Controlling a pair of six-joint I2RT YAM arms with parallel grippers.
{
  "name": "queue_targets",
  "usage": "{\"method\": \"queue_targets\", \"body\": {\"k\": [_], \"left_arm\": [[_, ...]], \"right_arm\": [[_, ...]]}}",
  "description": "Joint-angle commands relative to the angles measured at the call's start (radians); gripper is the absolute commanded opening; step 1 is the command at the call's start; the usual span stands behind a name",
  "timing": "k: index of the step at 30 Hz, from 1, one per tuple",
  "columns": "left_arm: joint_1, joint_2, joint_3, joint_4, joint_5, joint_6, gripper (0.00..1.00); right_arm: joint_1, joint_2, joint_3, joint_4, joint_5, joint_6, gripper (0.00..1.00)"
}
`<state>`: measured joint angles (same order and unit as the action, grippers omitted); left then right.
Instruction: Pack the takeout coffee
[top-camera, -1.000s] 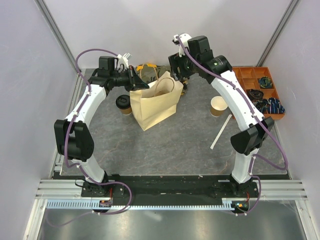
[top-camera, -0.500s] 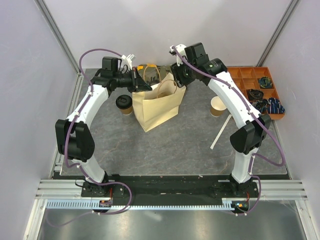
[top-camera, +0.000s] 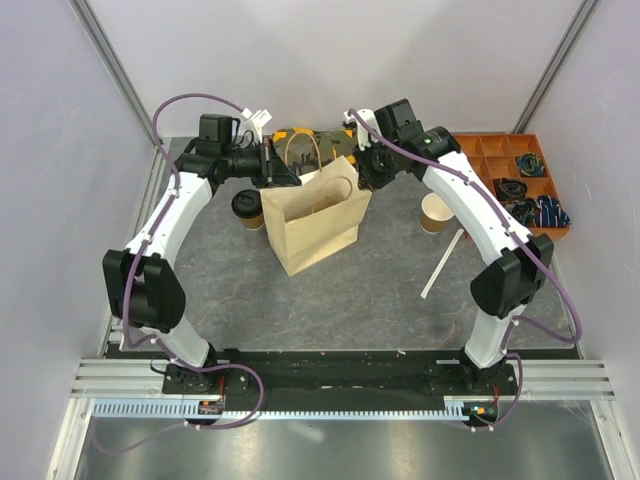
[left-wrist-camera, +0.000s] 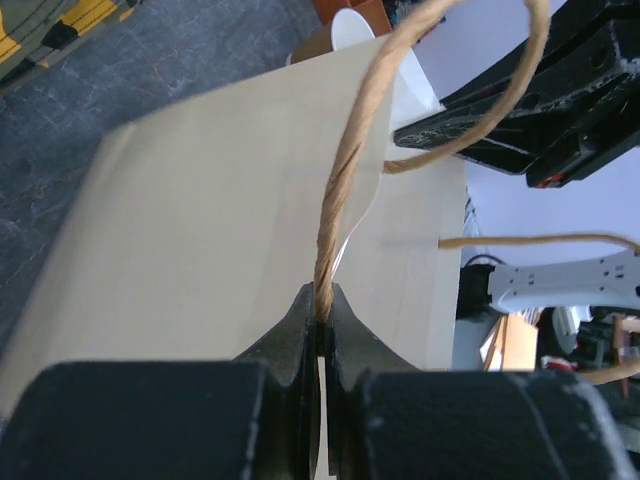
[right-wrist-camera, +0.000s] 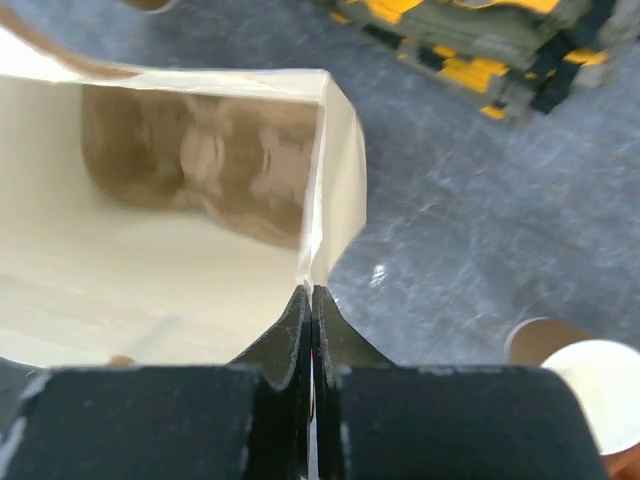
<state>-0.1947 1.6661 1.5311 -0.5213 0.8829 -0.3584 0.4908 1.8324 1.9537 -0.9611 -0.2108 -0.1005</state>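
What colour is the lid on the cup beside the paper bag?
Black lid, clearest in the top external view.

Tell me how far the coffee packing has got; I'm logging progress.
Done: the paper bag stands upright on the table. In hand: the left pincer is shut on its twisted handle and the right pincer is shut on the bag's edge, holding the mouth open. Left: the takeout coffee stands on the table beside the bag, not yet inside.
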Motion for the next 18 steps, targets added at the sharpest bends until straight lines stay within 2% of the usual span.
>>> {"method": "queue_targets", "body": {"k": [1, 11, 16, 18], "left_arm": [[-0.012, -0.086, -0.011, -0.097, 0.01, 0.153, 0.09], [-0.018, -0.213, -0.078, -0.158, 0.017, 0.303, 0.51], [-0.041, -0.246, -0.086, -0.233, 0.019, 0.361, 0.59], [-0.048, -0.261, -0.094, -0.24, 0.019, 0.395, 0.63]], "right_arm": [[0.0, -0.131, -0.055, -0.03, -0.091, 0.059, 0.0], [0.002, -0.275, -0.222, -0.057, -0.084, 0.122, 0.0], [0.003, -0.35, -0.285, -0.099, -0.122, 0.128, 0.0], [0.003, -0.373, -0.295, -0.126, -0.137, 0.139, 0.05]]}}
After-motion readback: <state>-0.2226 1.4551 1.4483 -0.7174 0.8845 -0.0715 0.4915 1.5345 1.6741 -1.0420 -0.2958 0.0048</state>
